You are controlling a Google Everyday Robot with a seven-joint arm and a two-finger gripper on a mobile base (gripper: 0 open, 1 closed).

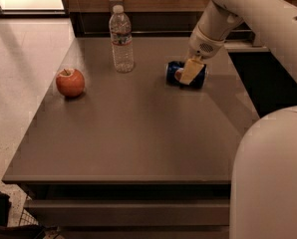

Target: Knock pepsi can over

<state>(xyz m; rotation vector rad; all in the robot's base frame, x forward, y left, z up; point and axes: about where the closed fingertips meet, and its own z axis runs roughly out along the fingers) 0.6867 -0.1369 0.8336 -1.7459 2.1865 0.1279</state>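
Observation:
The pepsi can (172,73) is dark blue and lies on its side on the grey table (138,133), right of the middle toward the back. My gripper (190,71) comes down from the upper right on the white arm (223,19). It is shut on the can, with one tan finger (191,68) across the can's front. The can's right end (201,78) shows past that finger.
A clear plastic water bottle (121,41) stands upright at the back, left of the can. A red apple (70,82) sits at the table's left side. My white body (273,178) fills the lower right. A dark counter edge runs behind the table.

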